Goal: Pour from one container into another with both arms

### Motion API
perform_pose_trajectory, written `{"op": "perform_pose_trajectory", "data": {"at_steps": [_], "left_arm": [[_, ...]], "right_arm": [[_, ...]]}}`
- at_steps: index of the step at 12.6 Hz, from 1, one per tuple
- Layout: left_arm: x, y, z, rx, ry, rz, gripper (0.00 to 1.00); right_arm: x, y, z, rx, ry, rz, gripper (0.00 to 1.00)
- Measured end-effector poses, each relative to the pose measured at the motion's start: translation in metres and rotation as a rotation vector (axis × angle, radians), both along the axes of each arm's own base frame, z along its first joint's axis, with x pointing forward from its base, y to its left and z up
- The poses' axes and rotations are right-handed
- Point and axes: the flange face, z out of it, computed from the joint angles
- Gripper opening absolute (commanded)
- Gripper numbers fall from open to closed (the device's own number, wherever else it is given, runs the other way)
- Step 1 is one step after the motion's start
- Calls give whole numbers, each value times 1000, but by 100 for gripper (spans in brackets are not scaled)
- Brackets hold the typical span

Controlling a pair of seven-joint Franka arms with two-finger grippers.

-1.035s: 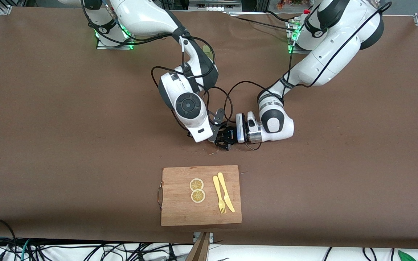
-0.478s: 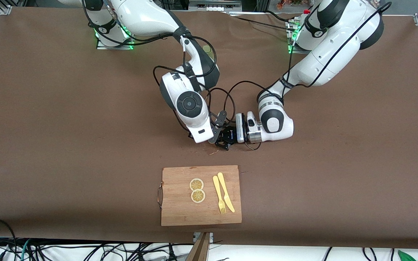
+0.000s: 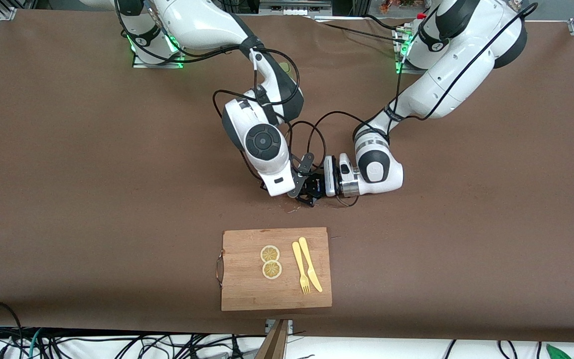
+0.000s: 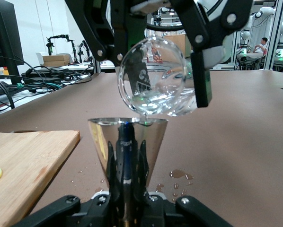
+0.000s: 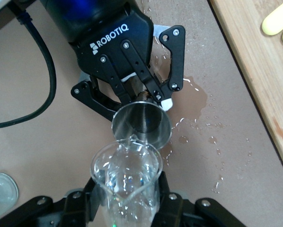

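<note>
My left gripper (image 4: 127, 187) is shut on a shiny conical metal cup (image 4: 127, 139) and holds it upright, low over the middle of the table. My right gripper (image 5: 127, 201) is shut on a clear glass beaker (image 5: 127, 179) with water in it. The beaker (image 4: 153, 78) is tipped with its spout over the cup's rim (image 5: 141, 124), and a thin stream runs into the cup. In the front view the left gripper (image 3: 316, 188) and the right gripper (image 3: 301, 180) meet tip to tip, and both vessels are mostly hidden.
Spilled water drops (image 4: 179, 176) and a wet patch (image 5: 194, 98) lie on the brown table beside the cup. A wooden cutting board (image 3: 247, 279) with two lemon slices (image 3: 270, 262), a yellow fork and a knife (image 3: 308, 271) lies nearer the front camera.
The right arm's wrist has edged a little toward the left gripper. The left arm has stayed still, and both hold the same vessels.
</note>
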Motion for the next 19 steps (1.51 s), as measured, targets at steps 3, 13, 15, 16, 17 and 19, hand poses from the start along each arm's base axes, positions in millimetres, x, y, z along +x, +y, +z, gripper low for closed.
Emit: {"op": "perform_pose_trajectory", "data": {"at_steps": [3,13,15,16,17,19], "left_arm": [[1,1,0,1,0,2,0],[6,7,0,3,-6,13,0],[7,8,1,3,-6,14,0],[7,8,1,3,-6,15,0],[8,9,1,3,-6,16,0],[12,14,2,1,-6,27,0]], "right_arm": [[2,2,0,-4,-13,-6,23],[6,0,6,-24,-50,-10,23],[7,2,11,-21,-62,-8,23],[6,4,12,-19,-66,-5,23],[5,6,12,-18,-69,-2,24],[5,7,14,-17,-73,2,24]]}}
